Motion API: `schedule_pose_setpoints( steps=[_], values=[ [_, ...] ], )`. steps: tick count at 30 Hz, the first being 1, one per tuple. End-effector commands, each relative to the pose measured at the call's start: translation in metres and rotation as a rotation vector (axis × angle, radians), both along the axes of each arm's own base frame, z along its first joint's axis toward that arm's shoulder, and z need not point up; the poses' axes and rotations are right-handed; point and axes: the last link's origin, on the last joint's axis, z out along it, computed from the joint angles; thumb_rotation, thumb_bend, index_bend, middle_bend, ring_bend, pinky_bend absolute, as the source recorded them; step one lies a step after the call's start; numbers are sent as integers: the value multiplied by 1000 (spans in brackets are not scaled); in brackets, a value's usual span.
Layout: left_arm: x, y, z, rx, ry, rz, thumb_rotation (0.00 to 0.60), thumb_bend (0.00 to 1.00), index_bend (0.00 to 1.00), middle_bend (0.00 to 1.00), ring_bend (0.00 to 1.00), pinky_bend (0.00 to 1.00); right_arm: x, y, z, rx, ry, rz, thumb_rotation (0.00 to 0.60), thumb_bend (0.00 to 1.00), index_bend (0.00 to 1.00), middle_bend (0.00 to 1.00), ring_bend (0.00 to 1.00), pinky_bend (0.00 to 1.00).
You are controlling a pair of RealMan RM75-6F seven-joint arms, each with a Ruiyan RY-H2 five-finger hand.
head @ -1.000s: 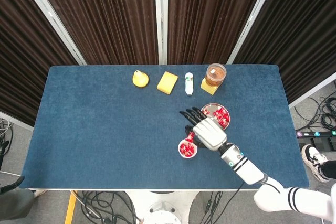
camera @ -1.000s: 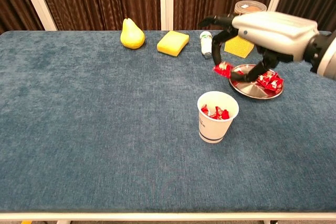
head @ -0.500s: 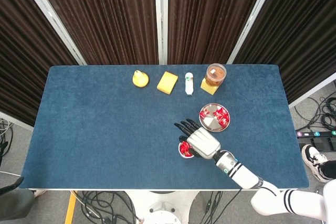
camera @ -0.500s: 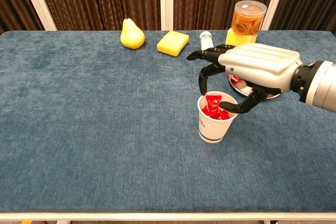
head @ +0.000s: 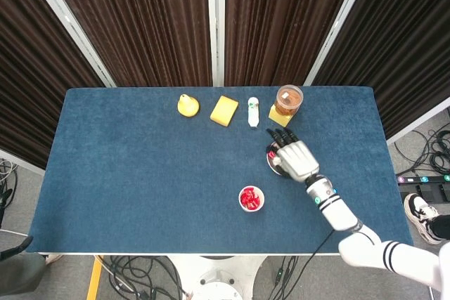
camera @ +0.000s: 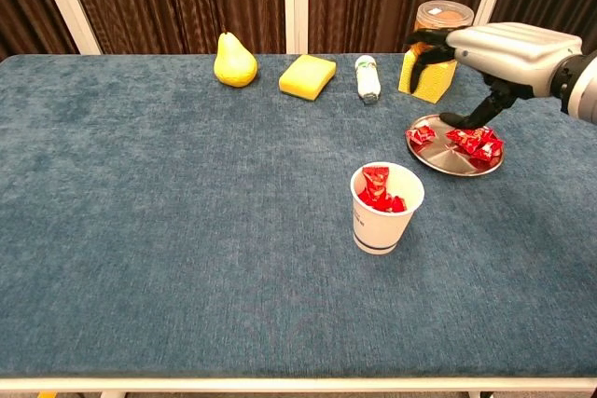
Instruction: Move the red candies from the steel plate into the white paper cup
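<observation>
The right robot hand (camera: 494,53) has moved from the white paper cup (camera: 384,209) back over the steel plate (camera: 438,157), empty, fingers spread.

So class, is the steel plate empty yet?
No. Red candies lie on the plate in chest view.

The head view looks straight down from high; the chest view faces forward, low and nearer, sharing the table (head: 140,173).
</observation>
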Motion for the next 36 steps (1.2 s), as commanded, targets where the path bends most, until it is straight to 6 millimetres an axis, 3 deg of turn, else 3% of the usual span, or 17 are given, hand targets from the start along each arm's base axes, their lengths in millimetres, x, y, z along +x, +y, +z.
schedule_pose_setpoints(
  steps=[1,14,36],
  values=[
    [-1,-1,1,1,1,5,600,158,73,43,81,147,-16,-29,-16,-9,45,-112,600,263,349,6,0,0],
    [-1,-1,2,-1,6,12,600,157,73,43,81,147,-21,-51,-56,-4,128,-160,600,244,370,19,0,0],
    [-4,-3,2,1,3,20,600,157,73,43,81,147,-20,-53,-69,3,156,-161,600,244,454,51,0,0]
  ],
)
